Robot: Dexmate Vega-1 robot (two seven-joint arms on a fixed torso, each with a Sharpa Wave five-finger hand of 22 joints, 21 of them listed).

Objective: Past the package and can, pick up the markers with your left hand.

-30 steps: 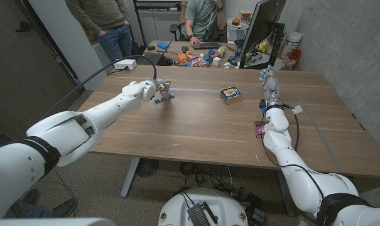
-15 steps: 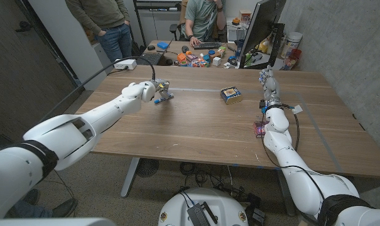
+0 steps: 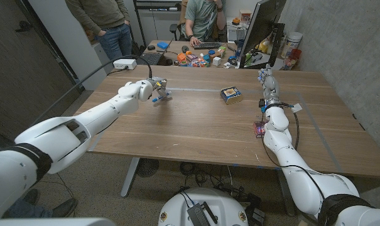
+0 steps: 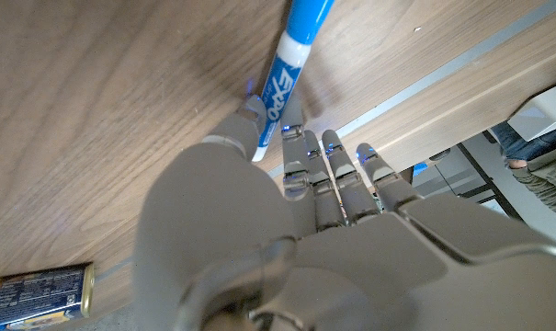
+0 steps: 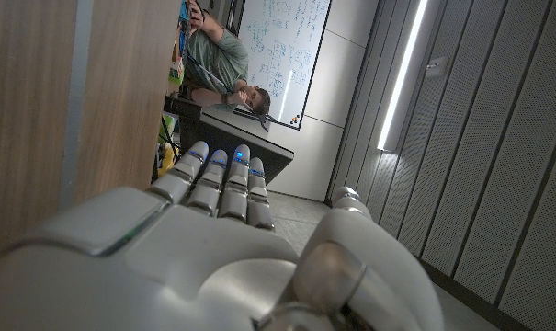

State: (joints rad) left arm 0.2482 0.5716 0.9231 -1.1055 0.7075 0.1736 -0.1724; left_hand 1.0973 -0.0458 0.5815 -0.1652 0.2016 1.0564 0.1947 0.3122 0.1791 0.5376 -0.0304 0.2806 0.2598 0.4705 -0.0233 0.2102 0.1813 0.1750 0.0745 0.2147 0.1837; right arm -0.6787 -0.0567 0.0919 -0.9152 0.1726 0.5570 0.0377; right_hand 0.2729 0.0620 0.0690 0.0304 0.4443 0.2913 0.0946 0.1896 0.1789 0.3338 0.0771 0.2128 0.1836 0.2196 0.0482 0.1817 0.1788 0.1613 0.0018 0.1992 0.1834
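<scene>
Wood table (image 3: 196,129) under both arms — the left hand (image 3: 153,89) grips a blue marker (image 4: 292,57) near the far left edge. Right of it lies the can (image 3: 231,95). By the right edge, the right hand (image 3: 267,85) stands upright — fingers together, holding nothing.

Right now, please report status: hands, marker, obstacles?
Left hand holds blue marker. Right hand open, idle. Can lies apart, not blocking.

your blue-and-white marker (image 4: 287,69) sits pinched in the left hand (image 3: 153,91), slanted, lettering running along its barrel, over the wood of the table's far-left part. the can (image 3: 231,95), a small flat tin with a printed label, lies on the table well to its right.
</scene>
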